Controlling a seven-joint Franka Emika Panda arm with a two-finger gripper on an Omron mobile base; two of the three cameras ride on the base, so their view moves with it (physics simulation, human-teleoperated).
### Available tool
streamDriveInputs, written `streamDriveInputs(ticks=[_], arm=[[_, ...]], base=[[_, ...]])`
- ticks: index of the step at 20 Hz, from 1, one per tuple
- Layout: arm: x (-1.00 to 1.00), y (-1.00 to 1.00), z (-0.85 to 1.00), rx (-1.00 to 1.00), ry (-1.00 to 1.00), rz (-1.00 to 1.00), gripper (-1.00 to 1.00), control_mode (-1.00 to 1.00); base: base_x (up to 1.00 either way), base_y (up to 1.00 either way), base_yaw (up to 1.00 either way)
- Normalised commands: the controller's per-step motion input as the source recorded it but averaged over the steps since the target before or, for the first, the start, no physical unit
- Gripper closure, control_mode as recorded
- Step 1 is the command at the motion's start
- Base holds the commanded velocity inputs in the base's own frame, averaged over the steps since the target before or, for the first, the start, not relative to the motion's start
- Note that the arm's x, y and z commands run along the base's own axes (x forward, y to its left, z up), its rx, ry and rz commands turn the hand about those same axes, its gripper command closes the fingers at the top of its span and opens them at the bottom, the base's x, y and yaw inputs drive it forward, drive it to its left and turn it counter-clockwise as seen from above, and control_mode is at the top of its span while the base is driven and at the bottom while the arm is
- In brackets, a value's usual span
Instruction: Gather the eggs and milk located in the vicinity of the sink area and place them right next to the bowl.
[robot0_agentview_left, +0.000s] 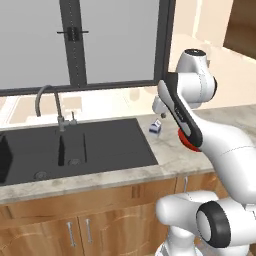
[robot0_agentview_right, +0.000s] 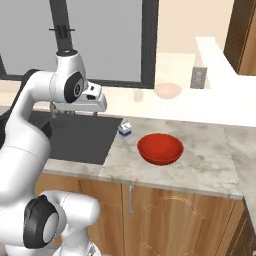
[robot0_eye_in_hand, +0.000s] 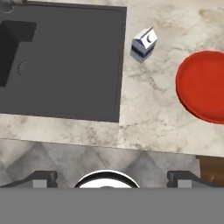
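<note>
Fingers (robot0_eye_in_hand: 112, 176) spread wide apart and empty, hovering high over the counter's (robot0_eye_in_hand: 148, 109) front edge.

Looking straight down in the hand view: milk (robot0_eye_in_hand: 144, 44) standing upright on the marble counter, just beside the right rim of the dark sink (robot0_eye_in_hand: 65, 65), between sink and red bowl (robot0_eye_in_hand: 203, 85). Bowl well apart from the carton, resting on the counter to the right. Seen from the right base view: same carton (robot0_agentview_right: 125, 129) at the sink's (robot0_agentview_right: 80, 137) corner, bowl (robot0_agentview_right: 160, 148) nearer the counter's (robot0_agentview_right: 210, 150) front. From the left base view: carton (robot0_agentview_left: 155, 128) right of the basin (robot0_agentview_left: 75, 147), thin faucet (robot0_agentview_left: 52, 107) behind it, bowl (robot0_agentview_left: 186, 142) mostly hidden by the arm. No eggs made out anywhere.
</note>
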Motion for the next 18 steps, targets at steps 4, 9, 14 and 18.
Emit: streamDriveInputs(ticks=[4,9,14,18], arm=[[0.00,0.00,0.00,0.00,0.00,0.00,-1.00,1.00],[0.00,0.00,0.00,0.00,0.00,0.00,-1.00,1.00],[0.00,0.00,0.00,0.00,0.00,0.00,-1.00,1.00],[0.00,0.00,0.00,0.00,0.00,0.00,-1.00,1.00]], base=[[-0.33,0.47,0.00],[-0.34,0.50,-0.01],[-0.33,0.55,-0.01],[-0.27,0.58,-0.02]])
